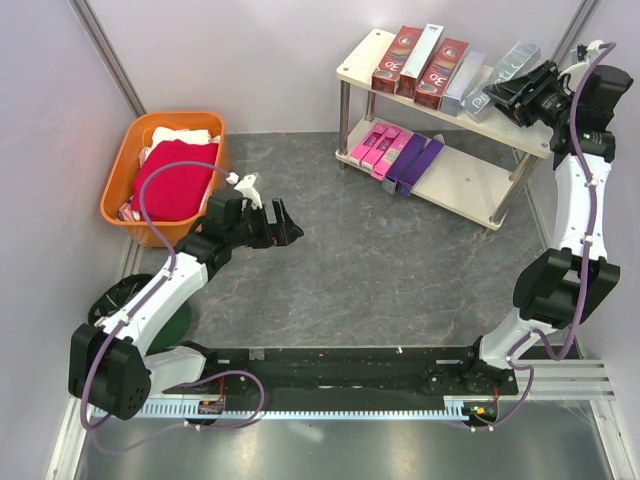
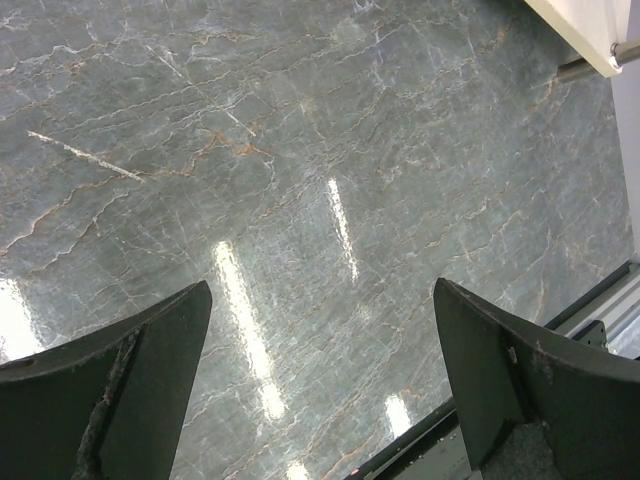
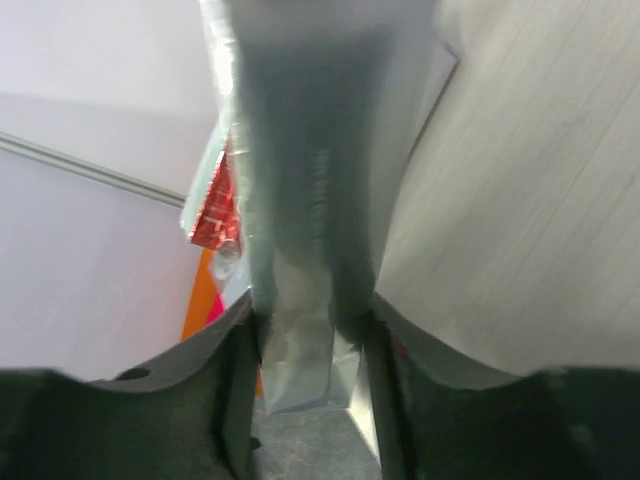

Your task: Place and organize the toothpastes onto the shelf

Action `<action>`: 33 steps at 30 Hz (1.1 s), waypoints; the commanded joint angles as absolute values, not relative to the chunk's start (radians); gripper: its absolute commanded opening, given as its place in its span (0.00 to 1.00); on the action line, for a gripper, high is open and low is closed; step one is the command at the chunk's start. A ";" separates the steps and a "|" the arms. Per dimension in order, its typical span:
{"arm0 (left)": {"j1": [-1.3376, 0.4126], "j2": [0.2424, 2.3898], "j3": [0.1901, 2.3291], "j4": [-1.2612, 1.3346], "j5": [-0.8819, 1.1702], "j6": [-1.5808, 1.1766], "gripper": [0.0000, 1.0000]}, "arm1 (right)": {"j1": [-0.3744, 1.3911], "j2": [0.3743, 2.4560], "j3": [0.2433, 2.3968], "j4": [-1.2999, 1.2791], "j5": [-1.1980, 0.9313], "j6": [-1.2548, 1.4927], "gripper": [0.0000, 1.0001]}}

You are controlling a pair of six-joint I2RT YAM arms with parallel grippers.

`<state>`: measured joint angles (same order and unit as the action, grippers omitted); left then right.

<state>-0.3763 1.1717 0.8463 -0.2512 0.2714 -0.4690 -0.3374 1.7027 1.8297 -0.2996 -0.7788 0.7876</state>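
Toothpaste carton (image 3: 300, 250), silver-grey, is at the right end of the shelf (image 1: 470, 180), on its top board, and the right jaws are opening around its near end. It looks light, stiff but easy to dent, and glossy, so holding the long flat sides gently seems best. The left jaws stand wide open over the bench (image 1: 380, 260)

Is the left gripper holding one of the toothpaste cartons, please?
No, the left gripper is wide open above the marbled table, with nothing between its fingers.
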 commanded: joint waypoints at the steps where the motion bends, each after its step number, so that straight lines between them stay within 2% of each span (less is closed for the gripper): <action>1: -0.377 1.183 0.896 -0.247 0.293 -0.437 1.00 | -0.325 1.743 1.850 -0.339 -0.787 0.741 0.56; 2: -0.377 1.184 0.899 -0.247 0.295 -0.437 1.00 | -0.325 1.741 1.850 -0.354 -0.773 0.727 0.60; 3: -0.377 1.189 0.902 -0.247 0.296 -0.437 1.00 | -0.325 1.738 1.850 -0.368 -0.759 0.713 0.71; 6: -0.377 1.198 0.903 -0.248 0.302 -0.437 1.00 | -0.325 1.717 1.833 -0.391 -0.710 0.684 0.89; 8: -0.379 1.203 0.907 -0.247 0.304 -0.436 1.00 | -0.325 1.704 1.827 -0.405 -0.678 0.667 0.94; 11: -0.377 1.207 0.907 -0.248 0.308 -0.434 1.00 | -0.325 1.687 1.830 -0.426 -0.620 0.643 0.98; 23: -0.377 1.221 0.916 -0.250 0.307 -0.428 1.00 | -0.288 1.502 1.740 -0.396 -0.552 0.635 0.98; 33: -0.377 1.155 0.894 -0.209 0.313 -0.428 1.00 | -0.075 1.257 1.511 -0.336 -0.517 0.568 0.98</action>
<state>-0.3767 1.2114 0.8742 -0.2558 0.2913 -0.4686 -0.1452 1.3514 1.5875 -0.3756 -0.5476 0.6220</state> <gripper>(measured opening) 0.995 0.980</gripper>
